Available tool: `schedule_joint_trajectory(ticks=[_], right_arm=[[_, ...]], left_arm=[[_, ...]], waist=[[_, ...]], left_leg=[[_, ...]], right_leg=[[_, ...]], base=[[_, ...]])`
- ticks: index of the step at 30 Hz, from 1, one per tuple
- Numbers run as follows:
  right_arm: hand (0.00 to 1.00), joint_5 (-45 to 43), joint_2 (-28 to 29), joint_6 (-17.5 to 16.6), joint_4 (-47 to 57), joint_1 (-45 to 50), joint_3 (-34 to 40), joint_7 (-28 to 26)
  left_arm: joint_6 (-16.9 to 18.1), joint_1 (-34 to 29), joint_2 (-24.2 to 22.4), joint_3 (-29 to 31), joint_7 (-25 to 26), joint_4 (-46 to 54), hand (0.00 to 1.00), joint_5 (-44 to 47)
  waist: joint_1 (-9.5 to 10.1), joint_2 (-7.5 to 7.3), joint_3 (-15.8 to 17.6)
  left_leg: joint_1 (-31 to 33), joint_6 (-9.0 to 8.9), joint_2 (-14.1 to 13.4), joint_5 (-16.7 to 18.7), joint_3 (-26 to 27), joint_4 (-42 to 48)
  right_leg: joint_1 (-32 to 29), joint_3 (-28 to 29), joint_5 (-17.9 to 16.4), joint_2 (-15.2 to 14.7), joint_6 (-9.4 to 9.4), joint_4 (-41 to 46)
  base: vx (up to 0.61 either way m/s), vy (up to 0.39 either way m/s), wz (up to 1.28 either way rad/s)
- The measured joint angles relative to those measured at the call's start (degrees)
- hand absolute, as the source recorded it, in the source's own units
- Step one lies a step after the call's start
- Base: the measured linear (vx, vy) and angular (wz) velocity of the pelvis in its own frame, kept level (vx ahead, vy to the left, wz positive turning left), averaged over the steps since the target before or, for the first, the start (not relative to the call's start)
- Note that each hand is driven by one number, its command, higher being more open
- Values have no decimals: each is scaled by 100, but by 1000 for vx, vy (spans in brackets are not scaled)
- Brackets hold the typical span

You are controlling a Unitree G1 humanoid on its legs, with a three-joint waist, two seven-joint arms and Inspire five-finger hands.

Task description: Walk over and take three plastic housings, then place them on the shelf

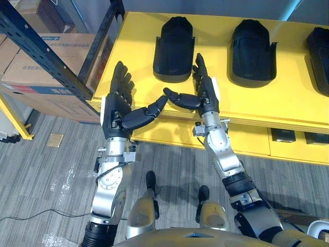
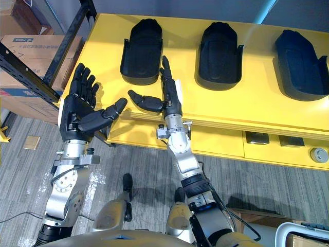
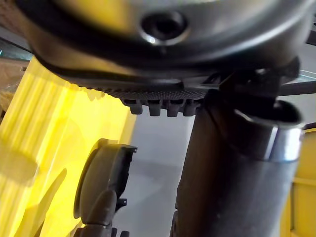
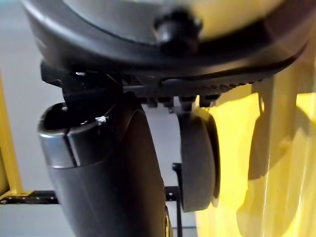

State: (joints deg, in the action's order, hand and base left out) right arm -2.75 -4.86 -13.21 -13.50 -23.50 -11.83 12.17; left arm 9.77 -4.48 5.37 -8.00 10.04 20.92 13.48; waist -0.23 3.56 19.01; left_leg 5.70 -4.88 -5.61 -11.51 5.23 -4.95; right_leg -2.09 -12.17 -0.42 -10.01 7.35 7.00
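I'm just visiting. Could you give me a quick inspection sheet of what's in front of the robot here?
Surface: yellow table.
Job's things: left housing, middle housing, right housing, black plastic, in a row, none held.
Clutter: small dark items on a ledge under the table.
Hands: left hand and right hand open, at the table's front edge.
Cables: a thin dark one on the floor, black ones along the arms.
Surroundings: dark shelf frame, cardboard boxes, grey floor.

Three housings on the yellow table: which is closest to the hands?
The leftmost housing, just ahead of the right hand, with the left hand nearby. The middle housing and right housing sit farther to the robot's right.
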Motion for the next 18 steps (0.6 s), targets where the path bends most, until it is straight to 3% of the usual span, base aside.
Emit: schedule_joint_trajectory(ticks=[5,11,14,16,18], right_arm=[[100,566,11,-137,253,94,159,703],[100,624,6,-675,3142,1653,709,745],[100,235,7,-863,3886,2408,1173,466],[100,193,5,-812,3959,2948,1639,310],[100,195,9,-683,3972,3233,1797,286]], left_arm=[[169,-41,-11,-4,345,-3,100,-91],[951,-240,-40,123,414,50,100,-293],[1200,-344,-34,113,193,292,100,-294],[1408,-344,-12,93,-212,419,100,-282],[1441,-344,16,80,-458,433,100,-262]], waist=[[-5,0,0],[-60,-62,-77],[-224,-168,-397],[-396,-294,-576],[-476,-314,-675]], left_leg=[[-25,-8,-10,9,33,0],[-413,-2,-12,173,325,-16],[-492,-8,-32,239,512,-16],[-751,-49,-82,367,780,-18],[-809,-64,-101,412,880,-19]], right_leg=[[21,18,6,9,7,-37],[343,262,50,11,64,-258],[360,415,63,28,78,-361],[478,663,70,65,81,-432],[473,769,67,90,77,-446]], base=[[0,0,-1],[45,-9,-23],[68,-13,-31],[61,-15,-57],[23,-13,-43]])
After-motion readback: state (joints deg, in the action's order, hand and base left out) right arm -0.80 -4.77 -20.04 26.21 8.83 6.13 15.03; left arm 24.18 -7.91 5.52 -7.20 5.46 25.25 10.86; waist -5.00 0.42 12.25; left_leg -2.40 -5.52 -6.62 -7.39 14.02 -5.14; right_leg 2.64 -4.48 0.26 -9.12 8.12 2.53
